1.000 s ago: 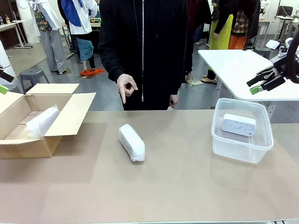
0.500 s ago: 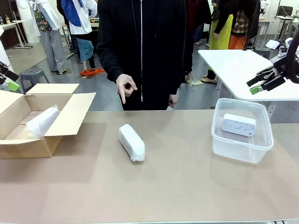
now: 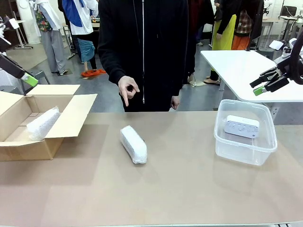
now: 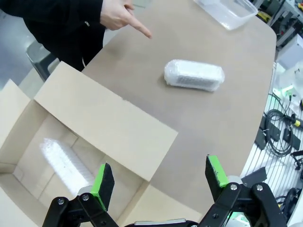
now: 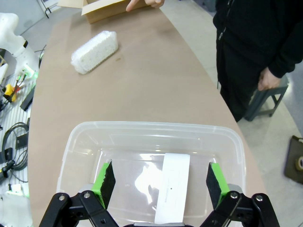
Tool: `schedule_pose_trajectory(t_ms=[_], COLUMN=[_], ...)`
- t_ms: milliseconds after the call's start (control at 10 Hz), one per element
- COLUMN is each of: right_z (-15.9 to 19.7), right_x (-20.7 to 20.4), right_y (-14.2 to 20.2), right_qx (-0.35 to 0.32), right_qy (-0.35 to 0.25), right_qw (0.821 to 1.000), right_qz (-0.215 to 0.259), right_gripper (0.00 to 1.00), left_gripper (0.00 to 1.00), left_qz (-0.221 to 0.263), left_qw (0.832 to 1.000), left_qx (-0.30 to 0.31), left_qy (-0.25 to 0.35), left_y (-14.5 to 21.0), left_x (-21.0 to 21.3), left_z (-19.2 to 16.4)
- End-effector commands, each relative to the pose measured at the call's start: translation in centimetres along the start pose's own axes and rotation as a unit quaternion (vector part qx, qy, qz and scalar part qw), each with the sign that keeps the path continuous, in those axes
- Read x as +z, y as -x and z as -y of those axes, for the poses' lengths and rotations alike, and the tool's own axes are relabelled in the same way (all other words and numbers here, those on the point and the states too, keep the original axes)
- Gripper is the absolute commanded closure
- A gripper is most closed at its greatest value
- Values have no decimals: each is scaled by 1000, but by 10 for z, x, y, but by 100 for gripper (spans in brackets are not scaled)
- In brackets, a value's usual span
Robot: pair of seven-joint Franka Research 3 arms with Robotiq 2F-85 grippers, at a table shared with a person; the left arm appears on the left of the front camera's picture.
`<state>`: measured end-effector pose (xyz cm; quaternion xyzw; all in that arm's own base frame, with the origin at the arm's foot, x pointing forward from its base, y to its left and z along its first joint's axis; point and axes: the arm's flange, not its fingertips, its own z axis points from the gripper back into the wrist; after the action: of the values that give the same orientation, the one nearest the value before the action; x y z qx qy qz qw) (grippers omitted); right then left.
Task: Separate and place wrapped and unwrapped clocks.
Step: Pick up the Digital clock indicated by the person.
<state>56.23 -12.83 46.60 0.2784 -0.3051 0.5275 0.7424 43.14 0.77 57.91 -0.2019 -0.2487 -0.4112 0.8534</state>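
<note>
I am looking across a brown table (image 3: 180, 189) into a busy workroom with a grey floor and a white table (image 3: 246, 71) behind on the right. A person in black stands at the far edge, one hand (image 3: 128, 88) pointing down at the tabletop.

My left gripper (image 4: 158, 182) hangs above the open cardboard box (image 3: 71, 113), fingers (image 4: 103, 179) spread wide and holding nothing. My right gripper (image 5: 160, 178) hovers over the clear plastic tub (image 3: 246, 146), its fingers also fully apart and empty; from the front I see it up at the right edge (image 3: 265, 81), clear of the table.

One wrapped clock (image 3: 133, 144) lies on its side on the bare table near the middle, well apart from both containers. A second wrapped clock (image 3: 42, 123) lies tilted inside the box. The unwrapped clock (image 3: 242, 126), white with small buttons, lies in the tub.

The box's open flap (image 4: 106, 125) lies between my left gripper and the wrapped clock on the table.
</note>
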Motion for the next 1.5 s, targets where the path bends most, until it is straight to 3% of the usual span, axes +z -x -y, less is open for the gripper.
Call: schedule_pose_trajectory(t_ms=[0, 800, 1400], right_z=[-1, -1, -1], right_x=[0, 0, 0], right_y=[0, 0, 0], right_qx=[0, 0, 0], right_qy=[0, 0, 0], right_qw=[1000, 1000, 1000], right_qz=[0, 0, 0], right_gripper=[0, 0, 0], left_gripper=[0, 0, 0], left_qz=[-38, -158, -180], left_qw=[999, 985, 980], left_qx=[21, 16, 17], left_qy=[-21, -67, -86], left_y=[-15, -80, -113], left_x=[-15, -128, -191], left_z=[13, 36, 53])
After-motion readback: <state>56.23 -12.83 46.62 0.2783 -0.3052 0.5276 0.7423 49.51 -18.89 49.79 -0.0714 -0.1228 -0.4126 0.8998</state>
